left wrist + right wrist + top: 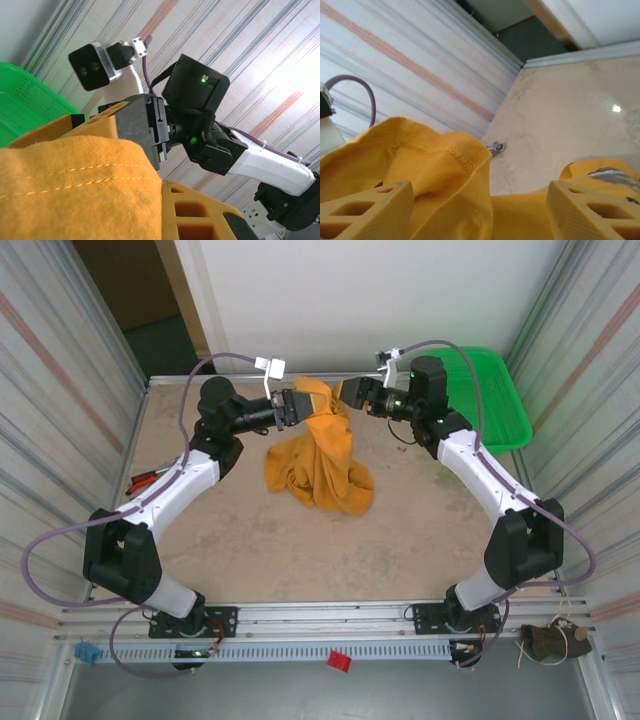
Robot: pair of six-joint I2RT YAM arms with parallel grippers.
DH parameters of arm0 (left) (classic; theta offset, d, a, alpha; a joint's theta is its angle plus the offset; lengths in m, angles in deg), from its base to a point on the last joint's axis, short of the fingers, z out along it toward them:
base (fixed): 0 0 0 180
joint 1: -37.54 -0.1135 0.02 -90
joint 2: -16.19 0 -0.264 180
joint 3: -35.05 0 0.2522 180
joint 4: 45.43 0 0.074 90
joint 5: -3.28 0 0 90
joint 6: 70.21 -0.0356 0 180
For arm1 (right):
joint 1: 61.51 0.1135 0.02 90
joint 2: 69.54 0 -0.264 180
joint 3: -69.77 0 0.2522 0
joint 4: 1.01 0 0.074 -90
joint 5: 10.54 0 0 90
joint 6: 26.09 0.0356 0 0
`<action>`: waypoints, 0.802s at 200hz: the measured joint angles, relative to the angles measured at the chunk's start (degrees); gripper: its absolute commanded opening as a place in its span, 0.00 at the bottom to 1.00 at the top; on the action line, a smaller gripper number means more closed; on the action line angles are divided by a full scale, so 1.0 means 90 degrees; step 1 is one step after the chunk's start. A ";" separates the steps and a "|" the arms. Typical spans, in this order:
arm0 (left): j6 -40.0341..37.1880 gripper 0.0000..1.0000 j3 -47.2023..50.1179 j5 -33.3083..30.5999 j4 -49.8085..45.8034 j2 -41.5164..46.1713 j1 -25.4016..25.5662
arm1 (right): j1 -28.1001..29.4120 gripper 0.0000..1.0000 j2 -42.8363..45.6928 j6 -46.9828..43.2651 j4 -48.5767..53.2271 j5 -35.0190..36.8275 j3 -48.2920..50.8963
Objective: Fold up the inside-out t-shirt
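Observation:
The inside-out t-shirt (318,465), mustard orange-yellow, hangs in a bunch from my left gripper (302,405), and its lower part is heaped on the table. That gripper is shut on the shirt's top edge. In the left wrist view the stitched cloth (75,190) covers one finger, and the other finger (200,215) shows beside it. My right gripper (350,392) faces the left one across the raised cloth, jaws open. In the right wrist view a hemmed fold of the shirt (440,170) lies loose between its spread fingers (365,210).
A green plastic basket (485,395) stands at the back right corner, also behind the shirt (22,107). A red-handled tool (145,480) lies by the left wall. Ribbed panels wall both sides. Bare tabletop (300,550) spreads in front of the shirt.

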 measured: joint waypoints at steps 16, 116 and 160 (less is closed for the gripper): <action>-0.0019 0.00 0.0000 0.0046 -0.0022 0.0000 0.0002 | 0.0075 0.25 -0.0107 0.0177 -0.0194 -0.0238 0.0036; -0.0393 0.56 0.0313 -0.0493 -0.0440 -0.0002 -0.0265 | -0.0899 0.00 0.1030 0.1001 -0.0933 -0.0872 -0.0073; -0.0743 0.69 0.0384 -0.0979 -0.1154 0.0131 -0.0357 | -0.0610 0.00 0.1659 0.0816 -0.0916 -0.0899 -0.0369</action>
